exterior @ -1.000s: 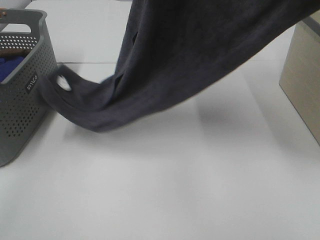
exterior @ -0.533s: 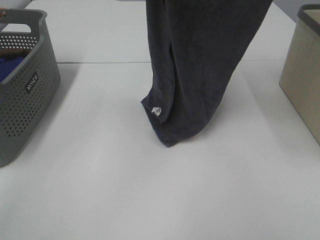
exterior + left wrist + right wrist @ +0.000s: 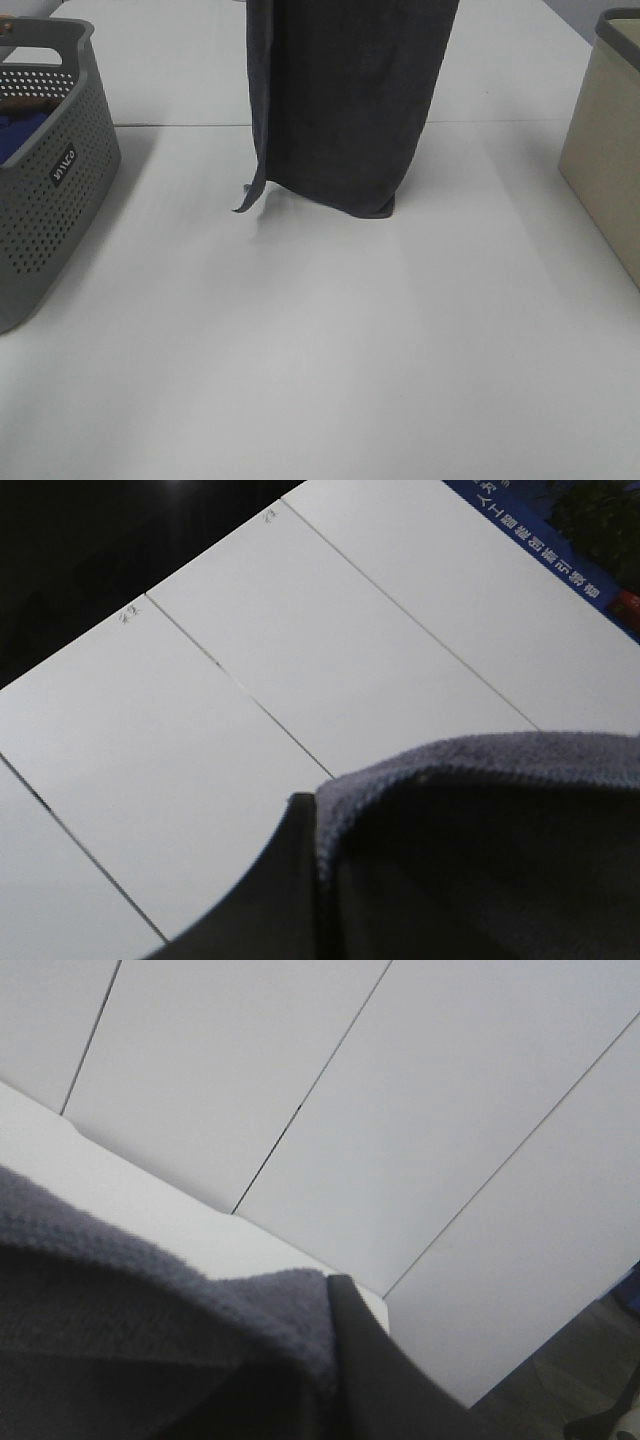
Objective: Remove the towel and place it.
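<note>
The left pincer (image 3: 318, 825) and right pincer (image 3: 335, 1305), both clenched on its top edge, hold the towel (image 3: 340, 110) hanging straight below them, long axis vertical.

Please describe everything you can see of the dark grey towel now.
The towel is dark charcoal grey terry cloth, with a looped pile and a hemmed edge in the wrist views. It hangs upright in folds over the middle of the white table, its top out of the high view. One lower corner flares out towards the grey basket. Whether its bottom edge touches the table is unclear. The left tool and right tool are shut on its upper edge.
</note>
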Robot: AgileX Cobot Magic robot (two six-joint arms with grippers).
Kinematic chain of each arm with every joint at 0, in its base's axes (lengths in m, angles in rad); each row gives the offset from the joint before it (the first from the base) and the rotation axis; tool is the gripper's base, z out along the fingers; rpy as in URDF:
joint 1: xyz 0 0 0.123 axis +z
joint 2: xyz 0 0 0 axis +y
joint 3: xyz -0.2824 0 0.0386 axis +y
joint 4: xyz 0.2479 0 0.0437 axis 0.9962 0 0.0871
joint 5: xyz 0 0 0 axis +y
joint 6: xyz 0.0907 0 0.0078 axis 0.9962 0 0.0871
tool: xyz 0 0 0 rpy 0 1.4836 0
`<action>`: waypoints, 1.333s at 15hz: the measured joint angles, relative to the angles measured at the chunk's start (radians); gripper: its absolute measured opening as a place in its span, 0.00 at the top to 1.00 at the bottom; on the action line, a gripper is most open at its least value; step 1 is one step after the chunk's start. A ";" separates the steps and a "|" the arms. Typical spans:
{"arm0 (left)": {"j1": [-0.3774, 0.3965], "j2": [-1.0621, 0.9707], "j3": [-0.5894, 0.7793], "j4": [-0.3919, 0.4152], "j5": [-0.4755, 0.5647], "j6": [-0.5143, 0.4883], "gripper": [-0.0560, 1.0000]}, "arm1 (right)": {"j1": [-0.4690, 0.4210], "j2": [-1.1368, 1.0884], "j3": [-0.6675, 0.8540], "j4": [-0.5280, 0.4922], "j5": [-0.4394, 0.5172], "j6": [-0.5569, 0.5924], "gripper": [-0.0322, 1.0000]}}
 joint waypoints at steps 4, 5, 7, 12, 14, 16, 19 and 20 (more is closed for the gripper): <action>0.049 0.000 0.000 -0.095 -0.064 -0.001 0.95 | 0.000 0.016 -0.004 -0.060 -0.160 0.094 0.96; 0.058 0.004 0.000 -0.120 -0.075 0.005 0.95 | 0.000 0.027 -0.006 -0.063 -0.195 0.110 0.96; 0.079 0.031 -0.002 -0.154 -0.135 0.023 0.95 | 0.000 0.057 -0.013 -0.067 -0.236 0.134 0.96; 0.145 0.190 -0.065 -0.315 -0.253 0.109 0.95 | -0.006 0.178 -0.109 -0.104 -0.282 0.166 0.96; 0.161 0.279 -0.214 -0.335 -0.261 0.123 0.95 | -0.037 0.239 -0.160 -0.106 -0.342 0.192 0.96; 0.167 0.373 -0.360 -0.340 -0.248 0.125 0.95 | -0.070 0.288 -0.212 -0.105 -0.382 0.216 0.96; 0.172 0.561 -0.679 -0.342 -0.179 0.122 0.95 | -0.114 0.380 -0.318 -0.095 -0.465 0.270 0.96; 0.174 0.637 -0.789 -0.339 -0.133 0.099 0.95 | -0.116 0.410 -0.343 -0.093 -0.487 0.281 0.96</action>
